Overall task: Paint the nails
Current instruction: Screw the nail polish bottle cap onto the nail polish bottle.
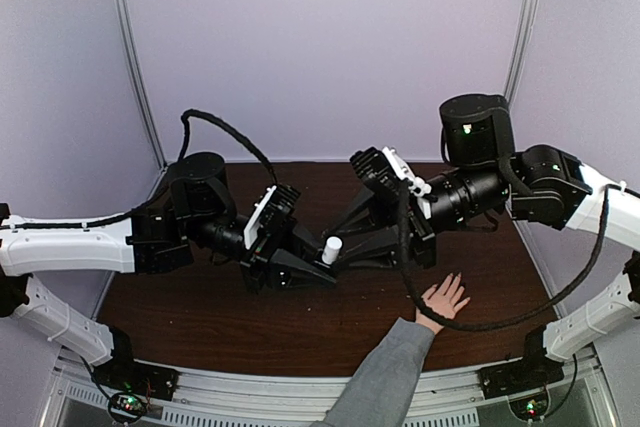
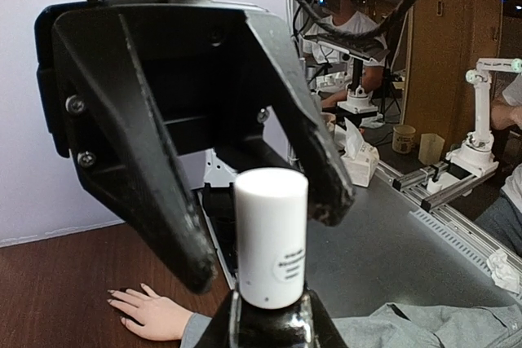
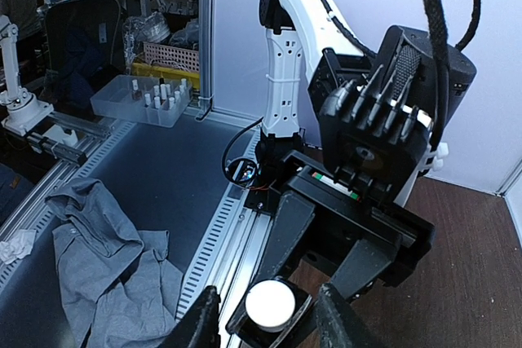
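A light-skinned hand (image 1: 443, 299) with a grey sleeve lies flat on the brown table at the front right, fingers spread. Nails (image 1: 457, 276) show on its fingers, but they are too small to make out their colour. The hand also shows in the left wrist view (image 2: 155, 315). My left gripper (image 1: 318, 267) is shut on a dark polish bottle (image 2: 269, 323) with a white cap (image 1: 331, 249), held upright at mid-table. My right gripper (image 3: 270, 323) is open. Its fingers (image 2: 192, 262) stand on either side of the white cap (image 3: 270, 305) with a gap on each side.
The brown table (image 1: 200, 307) is walled by pale panels at the back and sides. A black cable (image 1: 500, 322) from the right arm loops high over the table, well above the hand. The two arms meet above mid-table.
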`<state>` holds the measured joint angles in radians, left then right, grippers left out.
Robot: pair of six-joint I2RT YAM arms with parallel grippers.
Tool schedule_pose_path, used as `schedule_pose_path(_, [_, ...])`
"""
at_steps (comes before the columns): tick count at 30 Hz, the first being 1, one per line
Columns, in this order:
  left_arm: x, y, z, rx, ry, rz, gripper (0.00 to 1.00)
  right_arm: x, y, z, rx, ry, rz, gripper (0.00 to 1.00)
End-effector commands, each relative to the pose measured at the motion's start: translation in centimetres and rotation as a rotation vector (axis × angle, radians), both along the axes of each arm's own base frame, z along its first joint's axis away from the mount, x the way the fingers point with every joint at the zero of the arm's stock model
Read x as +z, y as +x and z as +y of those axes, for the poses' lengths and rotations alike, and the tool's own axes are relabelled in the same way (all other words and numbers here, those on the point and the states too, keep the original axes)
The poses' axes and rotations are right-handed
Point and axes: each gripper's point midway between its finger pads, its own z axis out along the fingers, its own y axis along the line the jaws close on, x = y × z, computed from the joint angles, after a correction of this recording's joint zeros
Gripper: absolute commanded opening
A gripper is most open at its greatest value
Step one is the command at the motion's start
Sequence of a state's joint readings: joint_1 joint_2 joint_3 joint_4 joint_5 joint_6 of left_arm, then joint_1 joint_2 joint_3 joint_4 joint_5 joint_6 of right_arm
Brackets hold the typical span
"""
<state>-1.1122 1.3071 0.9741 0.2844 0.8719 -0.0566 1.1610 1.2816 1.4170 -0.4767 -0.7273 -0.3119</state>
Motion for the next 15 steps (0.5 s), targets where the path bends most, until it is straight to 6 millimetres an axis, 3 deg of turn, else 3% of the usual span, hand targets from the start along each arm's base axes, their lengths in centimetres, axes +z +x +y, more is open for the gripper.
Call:
schedule_pose_path(1, [2.4,0.0,0.0,-0.016,-0.075,-0.017,0.00,0.9,-0.3,0.0,0.014,0.017,-0.013,0.38])
schedule_pose_path(10, [2.5,0.7,-0.1,0.042,-0.085,-0.020,0.00,0.6,0.1,0.0,-0.019,0.011,-0.015,0.18])
schedule_pose_path(15, [2.9,2.8,-0.1,0.189,-0.100,-0.035,0.00,0.4,1.0,0.1,-0.076,0.012,-0.024,0.10])
